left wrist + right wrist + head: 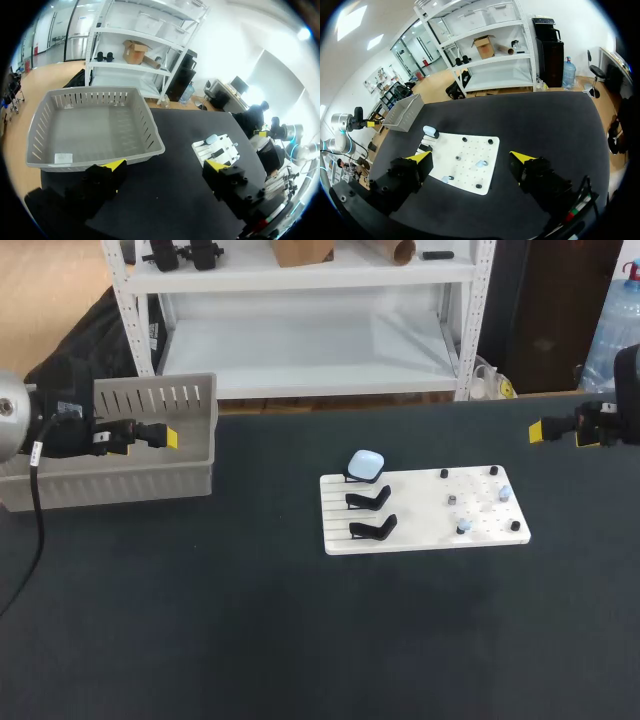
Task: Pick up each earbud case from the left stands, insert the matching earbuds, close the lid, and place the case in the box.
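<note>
Watching from the room, I'd say the job now is fetching the only pale blue earbud case (366, 463) in sight. To do it well, the arm should come down from above, square its fingers to two opposite sides of the case, and lift it straight off its black stand (352, 477) (the two stands nearer the tabletop's front edge are bare) without dragging the white board (420, 525). The case sits at the board's far left corner, about mid-tabletop. The left gripper (148, 439) hangs by the tabletop's left edge over the grey box (110, 480), fingers spread and empty, well apart from the case. The right gripper (560, 431), likewise spread and empty, hovers at the right edge. Small earbuds (504, 492) lie on the board's right half.
</note>
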